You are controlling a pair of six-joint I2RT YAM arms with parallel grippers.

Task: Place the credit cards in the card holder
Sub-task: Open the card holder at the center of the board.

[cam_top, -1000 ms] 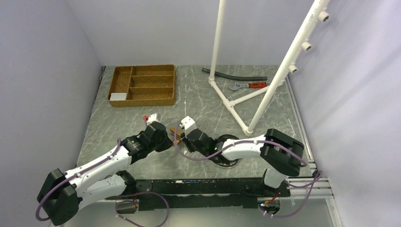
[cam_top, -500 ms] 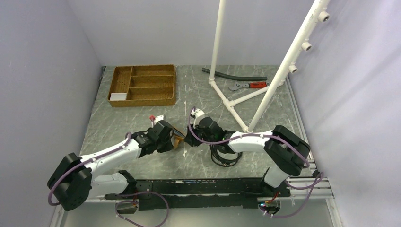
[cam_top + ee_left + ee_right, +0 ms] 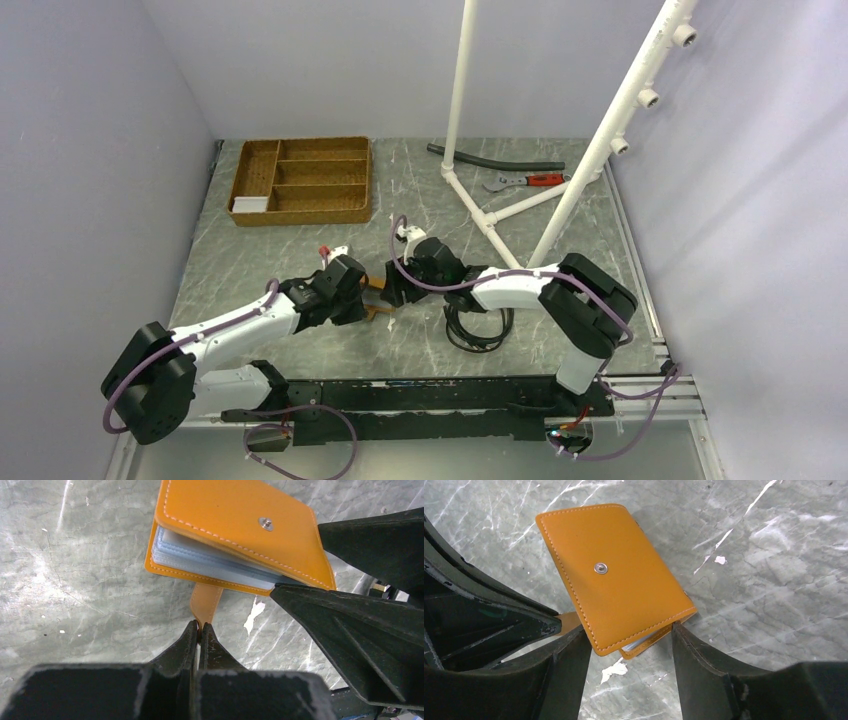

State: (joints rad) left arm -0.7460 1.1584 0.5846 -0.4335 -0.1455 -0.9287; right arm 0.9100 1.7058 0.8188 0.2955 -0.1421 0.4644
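From above, the card holder [image 3: 376, 290] lies about the middle of the worktop [image 3: 430, 200], a little nearer the near edge than the far one. It sits in the gap where the left gripper [image 3: 366, 300] and right gripper [image 3: 390, 293] meet. A wooden tray [image 3: 305, 217] stands in the far left corner with something flat and white in its near left compartment. Whether that is one of the credit cards I cannot tell, and no card shows anywhere else.

The left wrist view shows the left gripper's jaws pressed together on the tip of the snap tab [image 3: 206, 602], which sticks out from under the card holder. The cover, with its metal stud [image 3: 265, 523], gapes slightly over a stack of pale blue sleeves [image 3: 200, 560].

In the right wrist view the right gripper's jaws stand apart, one either side of the card holder's near corner. They are close against it but do not look clamped.

The card holder looks light and limp, so it would likely slide on the smooth stone or fold under a push. The tab makes a good anchor. The cover's free edge is probably the place to lift, as the sleeves look thin and easy to crumple. The cards, being stiff and slick, would best be pinched by an edge.
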